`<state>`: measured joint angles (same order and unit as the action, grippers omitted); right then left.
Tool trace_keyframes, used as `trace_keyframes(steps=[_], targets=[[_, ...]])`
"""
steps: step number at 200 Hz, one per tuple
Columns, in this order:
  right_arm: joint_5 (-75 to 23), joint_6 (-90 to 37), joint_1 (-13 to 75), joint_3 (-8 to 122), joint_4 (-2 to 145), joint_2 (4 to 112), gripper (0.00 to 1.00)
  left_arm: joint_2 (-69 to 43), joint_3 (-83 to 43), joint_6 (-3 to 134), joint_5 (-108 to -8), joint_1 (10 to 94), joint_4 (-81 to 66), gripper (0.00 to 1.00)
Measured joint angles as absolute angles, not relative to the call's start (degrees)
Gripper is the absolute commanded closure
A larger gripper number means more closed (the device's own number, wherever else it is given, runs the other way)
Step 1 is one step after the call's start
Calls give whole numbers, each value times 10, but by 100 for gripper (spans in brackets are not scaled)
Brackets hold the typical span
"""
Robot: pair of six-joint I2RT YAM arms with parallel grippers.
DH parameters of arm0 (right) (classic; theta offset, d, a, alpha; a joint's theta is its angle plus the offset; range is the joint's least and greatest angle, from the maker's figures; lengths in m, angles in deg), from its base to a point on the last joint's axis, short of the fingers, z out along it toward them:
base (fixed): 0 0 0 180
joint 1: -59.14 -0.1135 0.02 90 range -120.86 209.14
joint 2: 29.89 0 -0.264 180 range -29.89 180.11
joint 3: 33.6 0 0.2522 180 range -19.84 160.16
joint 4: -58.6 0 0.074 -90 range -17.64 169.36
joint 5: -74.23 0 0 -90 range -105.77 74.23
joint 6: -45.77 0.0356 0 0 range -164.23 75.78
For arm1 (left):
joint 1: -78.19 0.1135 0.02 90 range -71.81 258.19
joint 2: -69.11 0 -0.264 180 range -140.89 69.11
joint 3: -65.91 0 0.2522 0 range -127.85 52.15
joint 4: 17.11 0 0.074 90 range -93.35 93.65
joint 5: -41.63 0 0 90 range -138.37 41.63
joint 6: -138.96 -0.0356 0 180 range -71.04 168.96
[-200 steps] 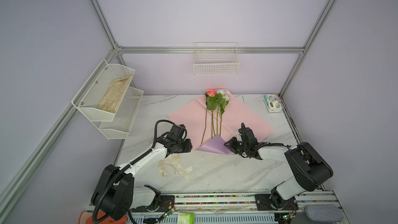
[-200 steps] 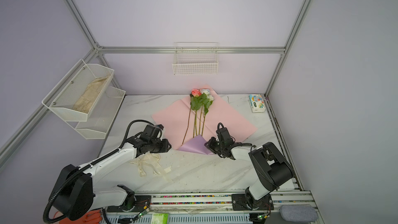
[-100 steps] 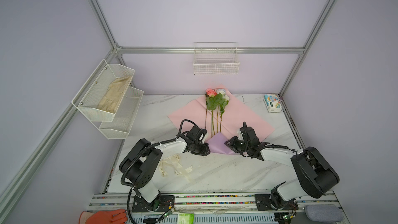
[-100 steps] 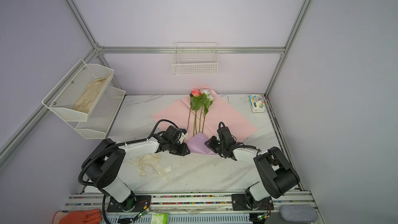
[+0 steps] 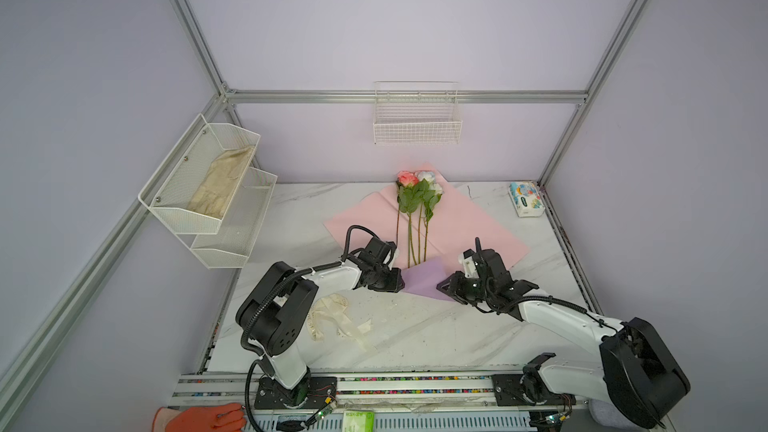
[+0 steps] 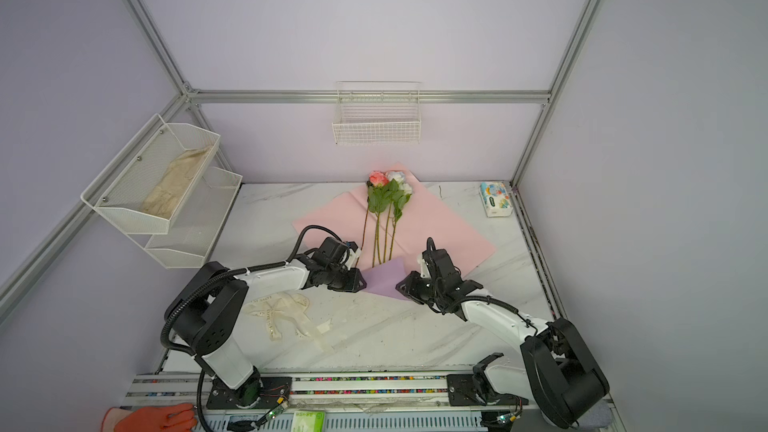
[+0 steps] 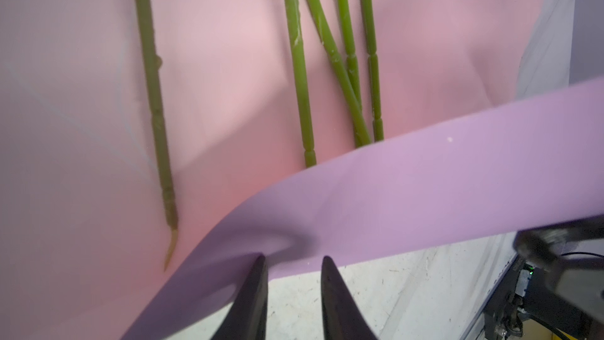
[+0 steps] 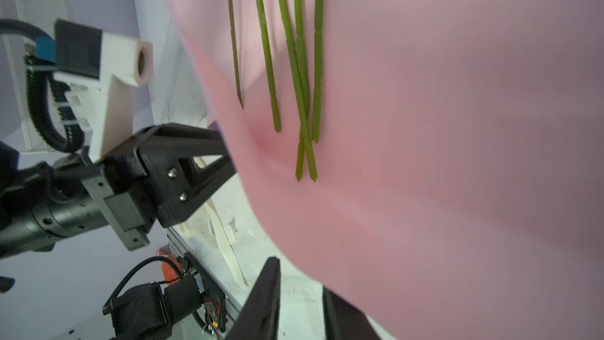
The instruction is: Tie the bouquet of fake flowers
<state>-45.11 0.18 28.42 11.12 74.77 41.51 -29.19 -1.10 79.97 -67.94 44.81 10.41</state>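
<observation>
The bouquet of fake flowers [image 5: 417, 197] [image 6: 388, 197] lies on a pink paper sheet [image 5: 469, 222], its green stems [image 7: 300, 76] [image 8: 294, 60] pointing toward the arms. The sheet's near corner is folded up over the stem ends, showing its lilac underside [image 5: 424, 280] [image 6: 384, 278]. My left gripper [image 5: 397, 280] [image 7: 294, 258] is at the flap's left edge, jaws a little apart, the tips at the lilac edge and bare table between them. My right gripper [image 5: 442, 286] [image 8: 299, 273] is at the flap's right edge, also slightly open, with the paper lying over one finger.
A loose cream ribbon [image 5: 332, 317] lies on the marble table near the left arm. A tissue pack [image 5: 525, 199] sits at the back right. A wire basket [image 5: 417, 118] hangs on the back wall, a mesh shelf rack [image 5: 208, 189] on the left wall. An orange glove [image 5: 199, 419] lies by the front rail.
My left gripper has swung a little to the right, to the left edge of the lilac flap. My right gripper has stayed at the flap's right edge.
</observation>
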Motion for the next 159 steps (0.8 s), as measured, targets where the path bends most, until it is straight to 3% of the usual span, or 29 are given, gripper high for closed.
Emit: trace_keyframes(steps=[78, 129, 159], targets=[[-470, -69, 270, 130, 836, 515, 69, -291, -11, 828, -683, 469, 95, 72], [-339, -72, 273, 200, 868, 533, 68, -277, -11, 828, -682, 471, 95, 69], [-298, -73, 285, 236, 861, 554, 67, -252, -9, 823, -679, 471, 92, 59]])
